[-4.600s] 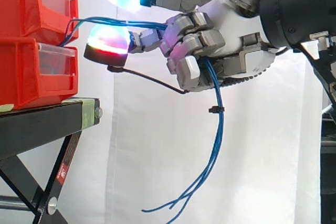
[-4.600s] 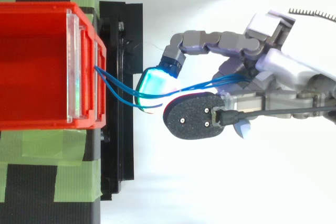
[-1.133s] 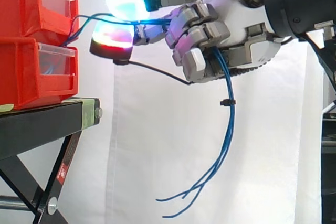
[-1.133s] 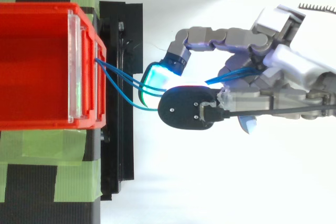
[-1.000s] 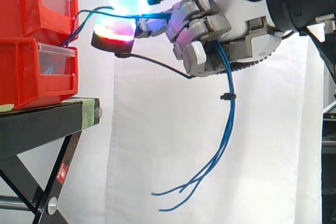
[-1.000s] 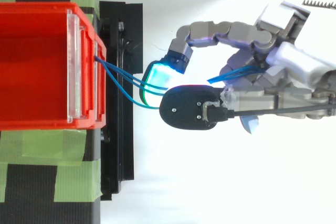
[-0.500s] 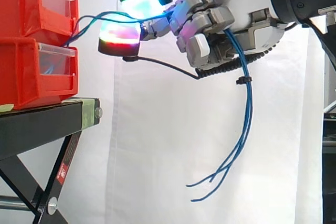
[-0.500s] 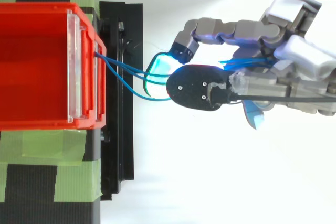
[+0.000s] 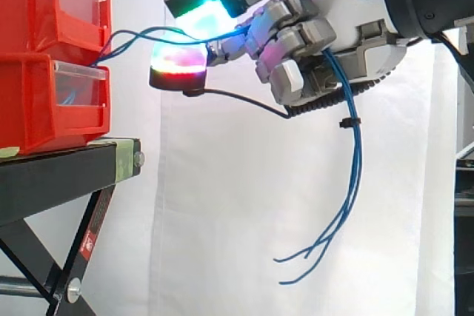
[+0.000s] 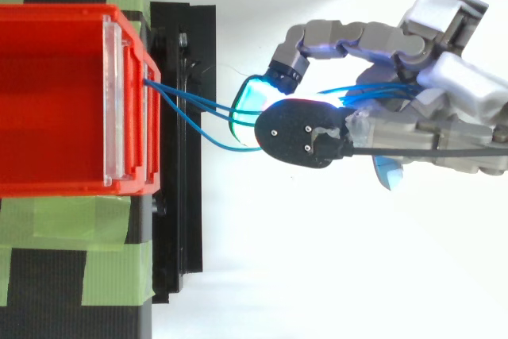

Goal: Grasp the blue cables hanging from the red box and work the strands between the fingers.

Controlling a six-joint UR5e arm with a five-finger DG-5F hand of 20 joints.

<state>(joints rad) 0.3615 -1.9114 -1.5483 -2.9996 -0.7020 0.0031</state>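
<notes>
Now your hand (image 9: 337, 12), curled round the blue cables (image 9: 358, 160), has pulled farther from the red box (image 9: 44, 5), so the strands are likely getting worked.

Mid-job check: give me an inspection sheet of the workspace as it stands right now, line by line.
Surface: black stand with strips of green tape on top, carrying the bins.
Job's things: two red bins stacked, with clear front panels; the blue cables come out at the front of the lower one.
Clutter: nothing seen.
Hand: hand is to the right of the bins and apart from them, fingers curled round the blue cables.
Cables: the strands cross the gap from the bin into the hand, then hang below it with loose ends free; a small black tie binds them just under the hand.
Surroundings: white curtain behind the work.
</notes>
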